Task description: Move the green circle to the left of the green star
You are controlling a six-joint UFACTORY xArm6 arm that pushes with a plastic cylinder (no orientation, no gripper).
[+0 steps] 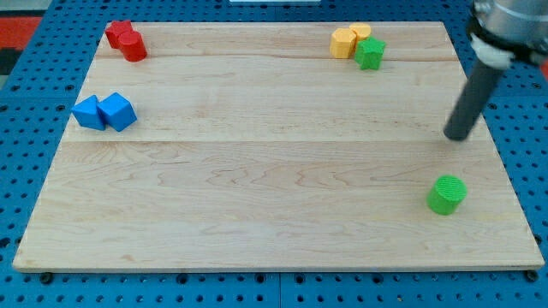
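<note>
1. Rod work first: my tip (457, 136) is sitting on the wooden board (257, 197) near the view's right edge, with the dark rod leaning up toward the view's top right corner.
2. Nothing is touching my tip; it is holding no block and pressing against none, with bare wood showing all round its end.
3. Closest to it, the green circle (447, 194) is lying toward the view's bottom, a little to the view's left of my tip and clearly apart from it.
4. Farther off, the green star (371, 53) is resting near the view's top edge, well apart from the green circle and to the view's left of my tip.
5. Two yellow blocks (349, 40) are crowding against the green star on its left and upper side; their exact shapes are hard to make out.
6. Across the board, two blue blocks (104, 112) are sitting side by side and touching near the view's left edge.
7. Two red blocks (126, 40) are huddling together at the view's top left corner.
8. Around the board, a blue pegboard (26, 154) is showing on every side.
</note>
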